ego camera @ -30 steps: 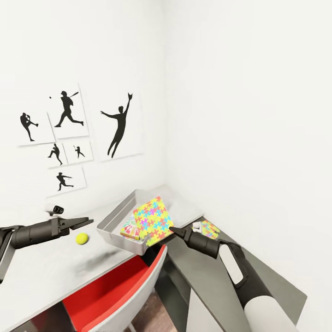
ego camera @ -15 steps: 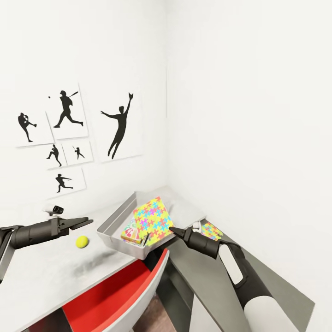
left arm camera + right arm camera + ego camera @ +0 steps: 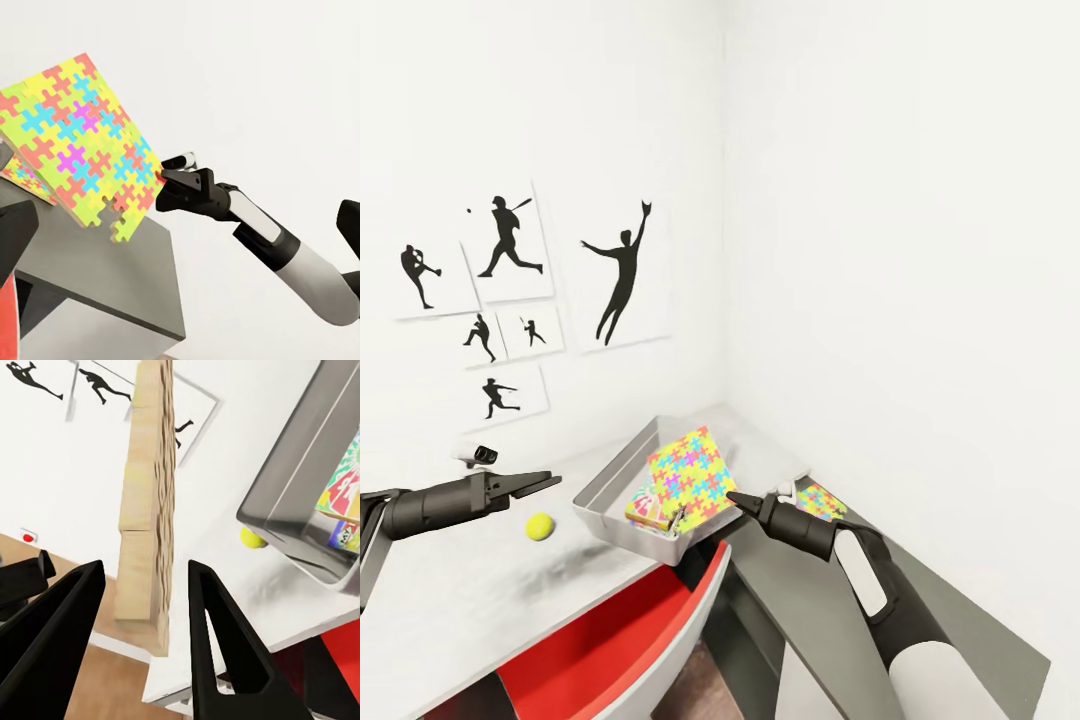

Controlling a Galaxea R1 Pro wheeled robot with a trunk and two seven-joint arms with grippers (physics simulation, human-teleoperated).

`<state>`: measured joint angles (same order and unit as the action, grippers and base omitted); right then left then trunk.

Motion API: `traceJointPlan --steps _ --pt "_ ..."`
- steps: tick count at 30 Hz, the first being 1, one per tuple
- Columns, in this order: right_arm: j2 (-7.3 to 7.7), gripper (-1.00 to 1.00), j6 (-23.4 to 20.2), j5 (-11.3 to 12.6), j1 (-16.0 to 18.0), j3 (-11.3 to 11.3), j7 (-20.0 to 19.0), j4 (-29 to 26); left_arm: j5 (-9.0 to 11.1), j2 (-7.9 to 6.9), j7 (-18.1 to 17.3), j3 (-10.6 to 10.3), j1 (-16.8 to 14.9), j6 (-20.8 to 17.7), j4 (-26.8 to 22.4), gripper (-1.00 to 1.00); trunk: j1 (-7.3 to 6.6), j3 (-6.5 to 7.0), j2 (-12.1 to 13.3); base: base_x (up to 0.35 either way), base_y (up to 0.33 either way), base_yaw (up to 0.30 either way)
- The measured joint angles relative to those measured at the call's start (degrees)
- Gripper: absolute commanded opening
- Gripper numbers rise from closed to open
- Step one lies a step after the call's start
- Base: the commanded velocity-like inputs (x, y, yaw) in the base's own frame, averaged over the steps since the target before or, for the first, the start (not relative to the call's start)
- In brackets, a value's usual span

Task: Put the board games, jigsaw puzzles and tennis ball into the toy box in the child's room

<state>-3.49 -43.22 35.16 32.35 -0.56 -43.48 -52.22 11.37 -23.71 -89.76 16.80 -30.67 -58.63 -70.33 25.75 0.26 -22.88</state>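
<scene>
The shallow light-grey toy box (image 3: 622,478) sits on the light-grey bench (image 3: 470,590) near the room corner, its near end jutting over the bench edge. Inside it, a yellow-green-red board game box (image 3: 650,506) lies flat, and a thin square jigsaw puzzle in yellow, green, pink and blue (image 3: 691,477) stands tilted over the box, its upper edge leaning toward the wall.

The right tool (image 3: 732,497) is at that puzzle's lower corner — in the right wrist view the puzzle's pale cardboard edge (image 3: 148,502) stands between the spread black fingers (image 3: 225,660), and whether they are pressing on it I cannot tell. In the left wrist view the tool tips (image 3: 163,177) meet the puzzle's edge (image 3: 82,142).

A small yellow-green tennis ball (image 3: 540,526) rests on the bench just beside the toy box, on the side away from the corner. The left tool (image 3: 552,482) hovers above the ball, its tips far apart — a wide gap. A second patterned jigsaw puzzle (image 3: 820,500) lies flat on the dark-grey bench wing (image 3: 950,630), beyond the right tool from the toy box.
</scene>
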Motion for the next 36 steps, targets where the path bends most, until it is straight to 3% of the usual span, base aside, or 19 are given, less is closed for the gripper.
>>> traceJointPlan --steps 13,21,36 --pt "-0.17 -1.0 0.0 0.0 0.0 0.0 0.0 0.0 0.0 -0.01 0.0 0.0 0.0 0.0 0.0 1.0 -0.01 0.0 0.0 0.098 0.044 0.0" --pt "-0.11 -1.0 0.0 0.0 0.0 0.0 -0.1 0.0 0.0 -0.01 0.0 0.0 0.0 0.0 0.0 1.0 -0.01 0.0 0.0 0.214 0.182 0.0" --pt "0.07 -1.0 0.0 0.0 0.0 0.0 -0.2 0.0 0.0 -0.01 0.0 0.0 0.0 0.0 0.0 1.0 0.01 0.0 0.0 0.036 0.14 0.0"
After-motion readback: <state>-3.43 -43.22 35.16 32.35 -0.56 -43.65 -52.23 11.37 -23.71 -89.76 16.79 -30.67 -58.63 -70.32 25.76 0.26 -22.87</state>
